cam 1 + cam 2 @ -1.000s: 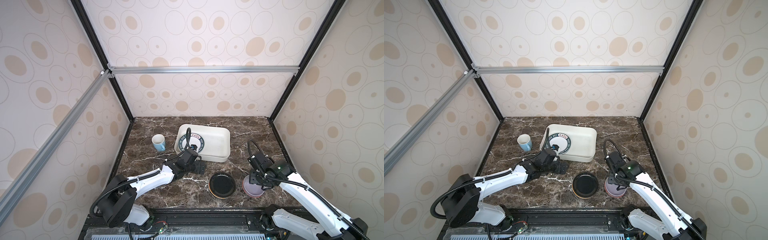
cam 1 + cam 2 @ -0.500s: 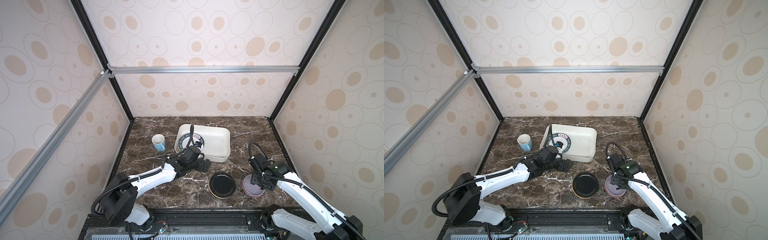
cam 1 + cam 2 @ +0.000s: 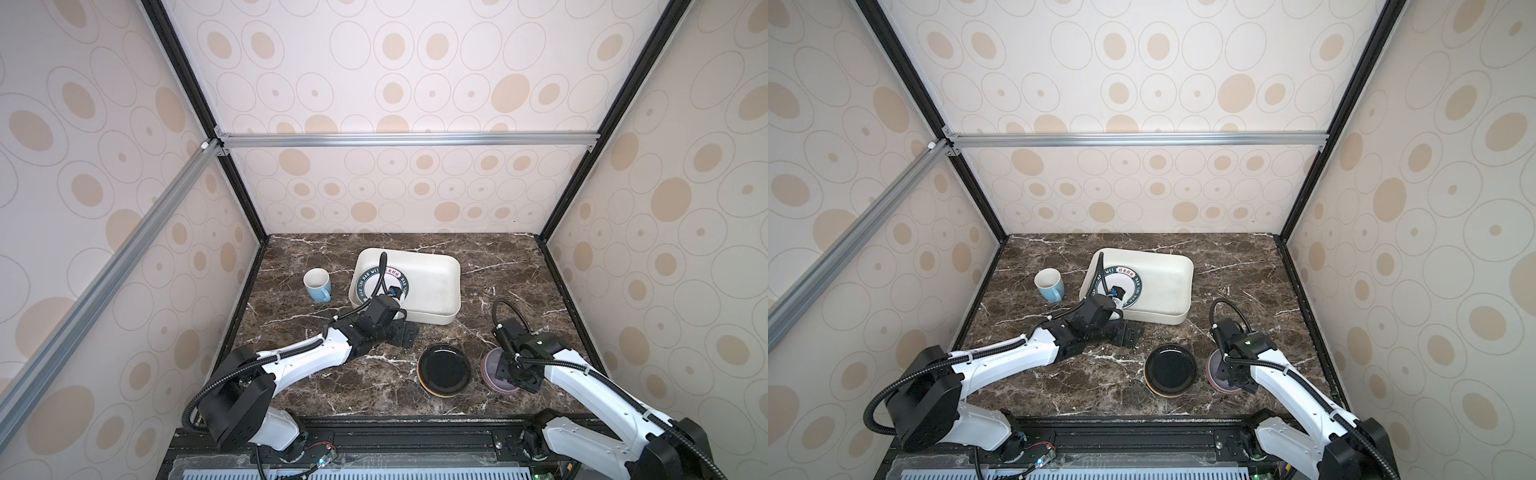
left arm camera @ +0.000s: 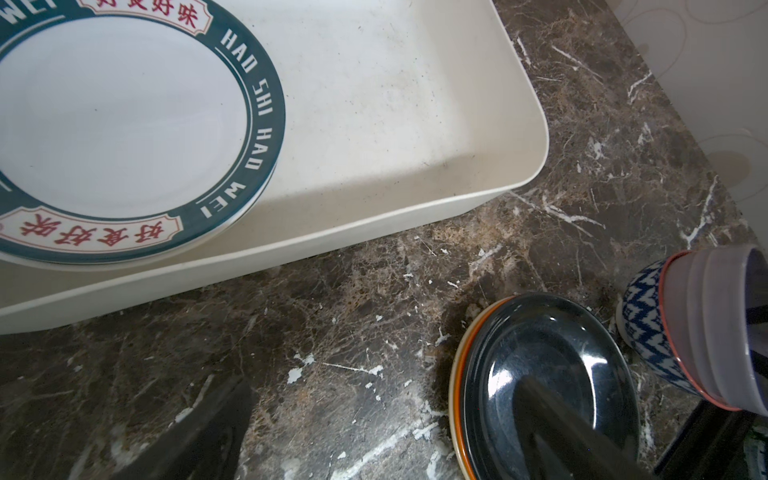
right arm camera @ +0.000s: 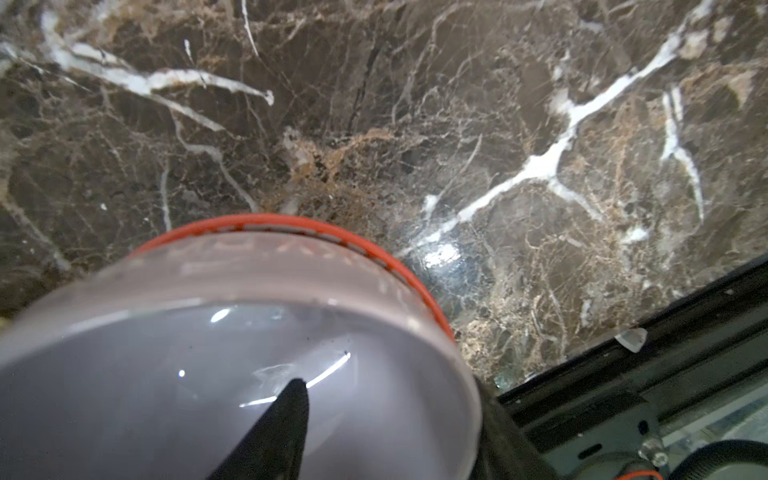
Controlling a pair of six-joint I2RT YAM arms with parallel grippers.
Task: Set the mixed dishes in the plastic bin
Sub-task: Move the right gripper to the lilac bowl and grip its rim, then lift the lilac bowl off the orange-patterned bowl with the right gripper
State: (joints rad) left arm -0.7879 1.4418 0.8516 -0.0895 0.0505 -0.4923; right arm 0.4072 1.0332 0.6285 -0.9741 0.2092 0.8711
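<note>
The left gripper stood with its jaws spread wide and empty, low over the marble table just outside the near wall of the plastic bin. A second earlier it had been at almost the same spot. It had since barely moved. The right gripper had meanwhile moved onto the bowl stack well in front of the bin's right end. The right wrist view showed one dark finger inside the upper bowl. Whether the jaws were clamped on its rim could not be told.

The bin sat at the middle rear of the table. The white plate with the dark lettered rim lay inside the bin at its left end, released. The rest of the bin floor was bare.

A glossy black plate lay in front of the bin's right half, with an orange rim showing beneath it. Just beyond it, further from the bin's centre line, the lilac bowl sat nested in a red-rimmed bowl with a blue zigzag pattern. The light-blue mug stood upright just beside the bin's left wall.

Assessment: one plate delivered. The bowl stack appeared next, and the plate stack and mug were outstanding.
</note>
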